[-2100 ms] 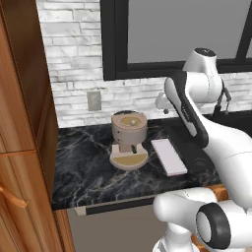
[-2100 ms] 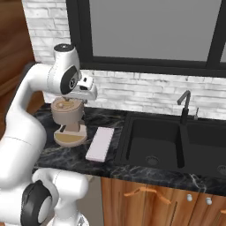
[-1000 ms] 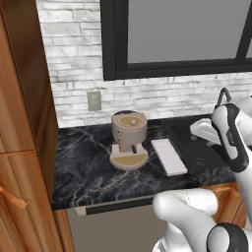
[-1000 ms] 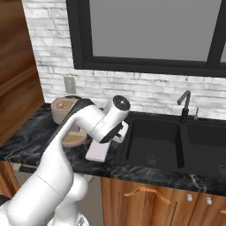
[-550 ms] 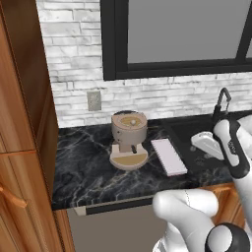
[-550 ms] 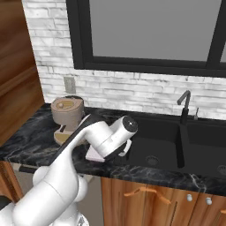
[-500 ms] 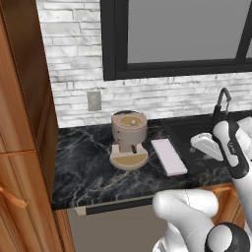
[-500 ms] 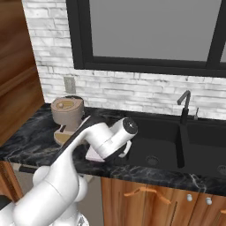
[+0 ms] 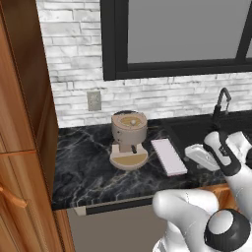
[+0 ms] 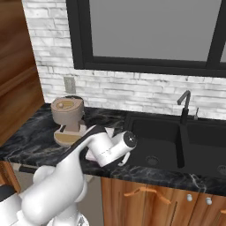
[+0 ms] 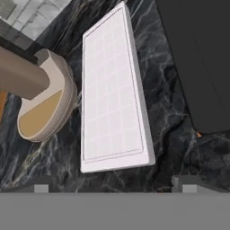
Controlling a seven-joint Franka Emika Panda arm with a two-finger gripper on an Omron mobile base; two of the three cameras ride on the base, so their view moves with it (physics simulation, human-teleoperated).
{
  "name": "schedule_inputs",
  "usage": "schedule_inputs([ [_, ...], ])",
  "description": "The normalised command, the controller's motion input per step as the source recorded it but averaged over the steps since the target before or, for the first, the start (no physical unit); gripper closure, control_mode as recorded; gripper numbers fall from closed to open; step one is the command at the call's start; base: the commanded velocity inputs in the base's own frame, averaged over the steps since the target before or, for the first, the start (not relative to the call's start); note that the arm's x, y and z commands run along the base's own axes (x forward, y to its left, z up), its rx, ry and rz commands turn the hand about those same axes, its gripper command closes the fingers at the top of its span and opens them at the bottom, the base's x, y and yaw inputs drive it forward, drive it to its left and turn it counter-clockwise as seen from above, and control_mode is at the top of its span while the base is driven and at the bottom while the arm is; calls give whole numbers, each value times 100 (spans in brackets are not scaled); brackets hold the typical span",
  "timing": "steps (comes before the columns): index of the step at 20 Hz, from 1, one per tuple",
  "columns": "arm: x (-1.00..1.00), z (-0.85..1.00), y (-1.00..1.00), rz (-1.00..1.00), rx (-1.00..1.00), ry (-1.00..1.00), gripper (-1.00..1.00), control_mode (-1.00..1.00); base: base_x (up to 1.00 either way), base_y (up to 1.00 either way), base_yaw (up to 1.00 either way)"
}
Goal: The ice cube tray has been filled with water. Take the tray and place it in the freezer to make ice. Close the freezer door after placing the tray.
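The ice cube tray (image 11: 114,94) lies ungrasped on the counter (image 9: 88,162) beside the coffee machine (image 9: 129,139); end effector (image 11: 112,187) released above it; grasping, freezer placement and door closing all remain.

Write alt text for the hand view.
A pale pinkish tray lies flat on the black marble counter, just ahead of the open claw. The tan coffee machine's base sits beside it on one side, the dark sink on the other.
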Motion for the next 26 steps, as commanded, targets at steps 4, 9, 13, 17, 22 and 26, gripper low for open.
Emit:
schedule_inputs([
  [4,24,-45,18,0,0,3,-100,-100,0,0,0],
  [9,25,-35,12,0,0,2,-100,-100,0,0,0],
  [13,16,-35,0,0,0,1,-100,-100,0,0,0],
  [17,12,-39,0,0,0,0,-100,-100,0,0,0],
  [22,16,-37,6,0,0,1,-100,-100,0,0,0],
  [26,1,-39,55,0,0,2,-100,-100,0,0,0],
])
